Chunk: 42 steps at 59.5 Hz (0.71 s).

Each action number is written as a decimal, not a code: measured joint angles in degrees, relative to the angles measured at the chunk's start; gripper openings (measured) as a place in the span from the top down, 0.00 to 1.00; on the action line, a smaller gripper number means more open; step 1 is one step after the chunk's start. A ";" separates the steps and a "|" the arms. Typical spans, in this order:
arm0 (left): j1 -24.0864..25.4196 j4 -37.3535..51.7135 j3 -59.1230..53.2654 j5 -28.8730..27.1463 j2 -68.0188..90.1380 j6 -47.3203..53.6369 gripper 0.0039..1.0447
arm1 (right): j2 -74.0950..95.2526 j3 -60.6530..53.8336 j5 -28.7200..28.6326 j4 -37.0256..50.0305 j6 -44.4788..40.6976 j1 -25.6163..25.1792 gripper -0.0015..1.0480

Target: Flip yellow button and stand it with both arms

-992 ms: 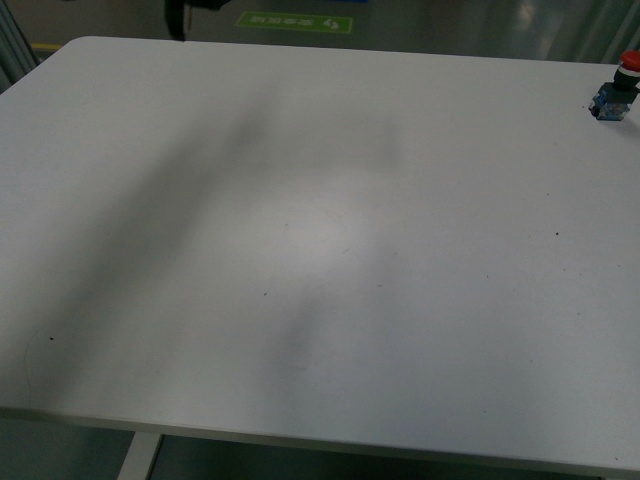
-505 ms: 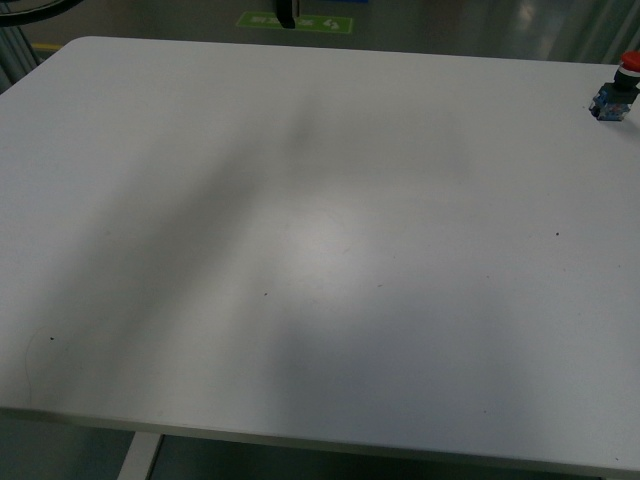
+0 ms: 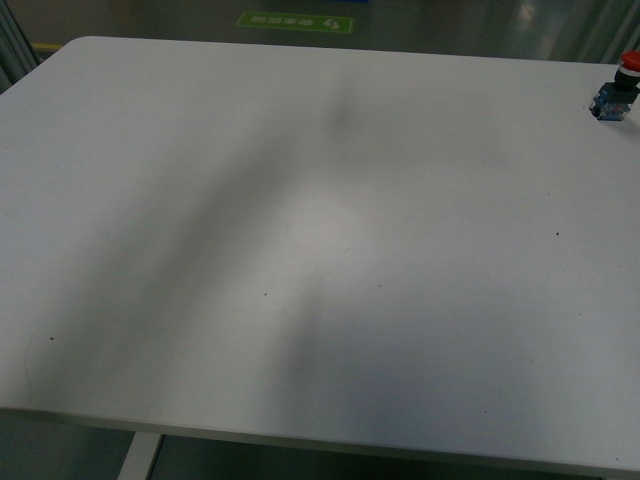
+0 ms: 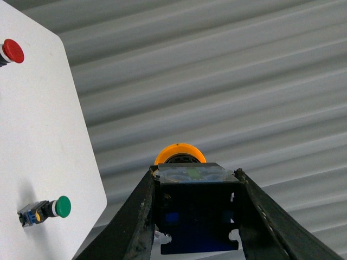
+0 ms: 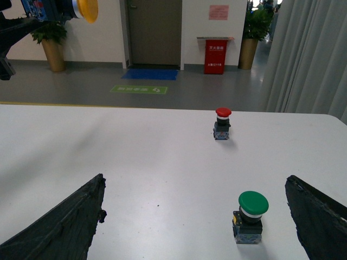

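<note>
In the front view I get only the white table [image 3: 300, 200], crossed by soft shadows, and a red button [image 3: 613, 92] standing at its far right edge. Neither arm shows here, nor does the yellow button.

In the left wrist view the left fingers [image 4: 142, 216] are clamped on the boxy black-and-blue block of the yellow button [image 4: 180, 153]. Its cap points straight away from the camera, out past the fingertips, and it is held in the air, clear of the table. A green button [image 4: 46, 210] stands upright near the table edge.

In the right wrist view the right fingers [image 5: 59, 227] are spread wide apart with nothing between them, low over the table. The yellow button sits high in the far corner, well apart from them. Its long axis is about level, with the cap leading away from the left fingers. I judge the right arm must rise to meet it. The block is cut off by the frame, so I cannot see which faces are free to grip.
</note>
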 joint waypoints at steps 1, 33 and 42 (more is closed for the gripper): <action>-0.04 0.00 0.00 0.00 0.00 0.09 0.66 | 0.00 0.00 0.00 0.00 0.00 0.00 0.07; -0.26 -1.68 -0.02 0.02 0.00 3.13 0.66 | 4.28 0.39 -5.27 3.52 7.39 0.81 0.07; -0.31 -1.68 -0.02 0.04 -0.02 3.13 0.66 | 27.93 7.87 -1.03 24.22 30.95 12.96 0.07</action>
